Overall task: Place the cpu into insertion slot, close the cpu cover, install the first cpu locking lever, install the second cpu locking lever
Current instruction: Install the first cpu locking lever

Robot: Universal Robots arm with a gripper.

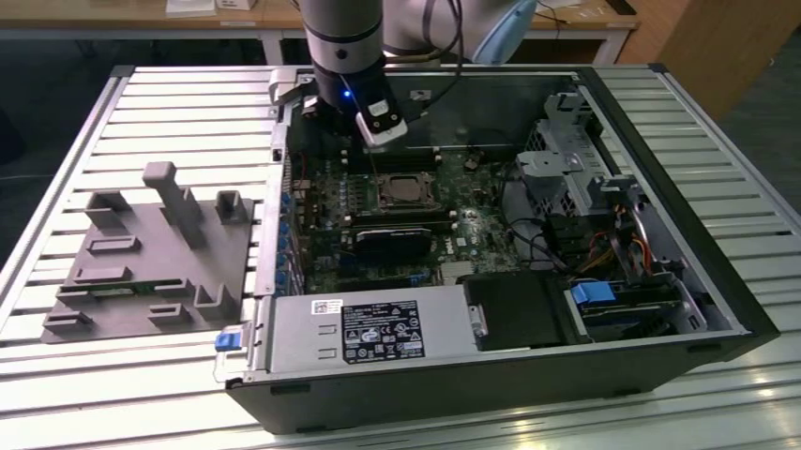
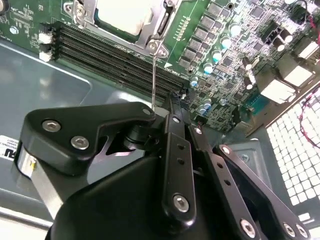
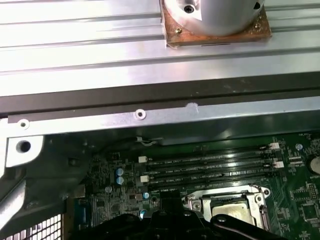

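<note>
The cpu (image 1: pixel 403 191), a square silver-grey chip, lies in the insertion slot (image 1: pixel 371 193) in the middle of the motherboard; it also shows in both wrist views (image 2: pixel 120 17) (image 3: pixel 227 211). The silvery cpu cover (image 2: pixel 161 24) lies flat around it as a frame. One thin metal locking lever (image 2: pixel 154 80) stands up from the socket corner. My gripper (image 2: pixel 175 106) is shut, with its tips right beside the lever's free end. The rod is not pinched. In the exterior view the gripper (image 1: pixel 360 142) hangs over the board just behind the socket.
Black memory slots (image 2: pixel 110 55) run between socket and gripper. The case's rear wall (image 3: pixel 150 117) is close behind. A grey power supply box (image 1: pixel 375 328) fills the case's front, with a drive cage (image 1: pixel 576 178) at the exterior view's right. A grey fixture plate (image 1: pixel 150 253) lies outside at the left.
</note>
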